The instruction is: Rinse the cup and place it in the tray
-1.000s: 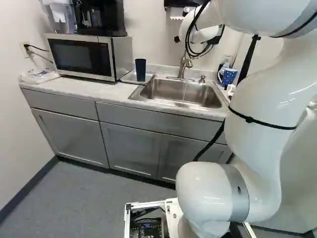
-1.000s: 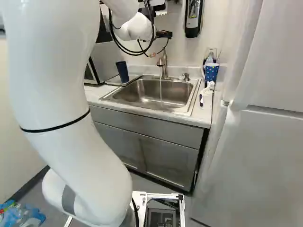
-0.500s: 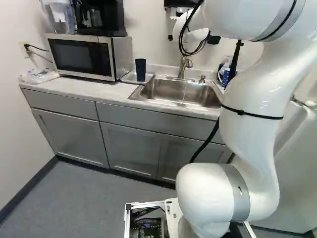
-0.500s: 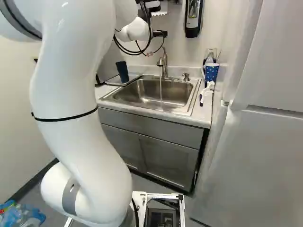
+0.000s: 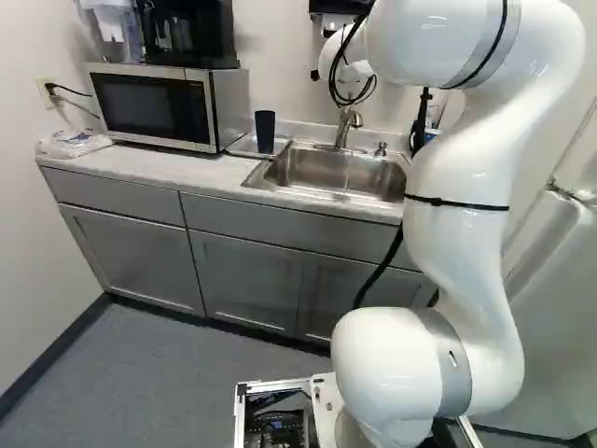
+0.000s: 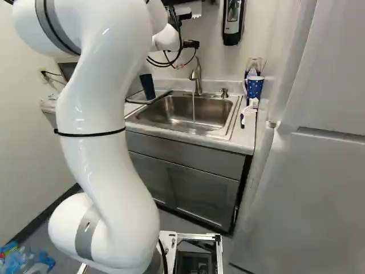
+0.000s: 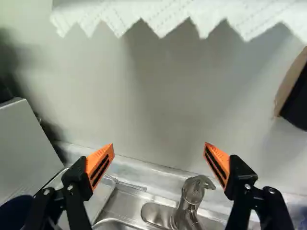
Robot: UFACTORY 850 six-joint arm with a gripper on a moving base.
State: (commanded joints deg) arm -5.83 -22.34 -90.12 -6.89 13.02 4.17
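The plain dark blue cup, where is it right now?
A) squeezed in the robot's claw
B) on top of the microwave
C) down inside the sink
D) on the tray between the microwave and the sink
D: the left base view shows the dark blue cup standing on the tray, with the microwave on one side and the sink on the other.

From behind the white jointed arm [image 5: 457, 252], one to each side, both base views are facing ahead and down, sharing the rectangular steel sink [image 6: 182, 108]; the wrist view is looking closely at the pale wall [image 7: 158, 100] and curved metal faucet [image 7: 191, 196].
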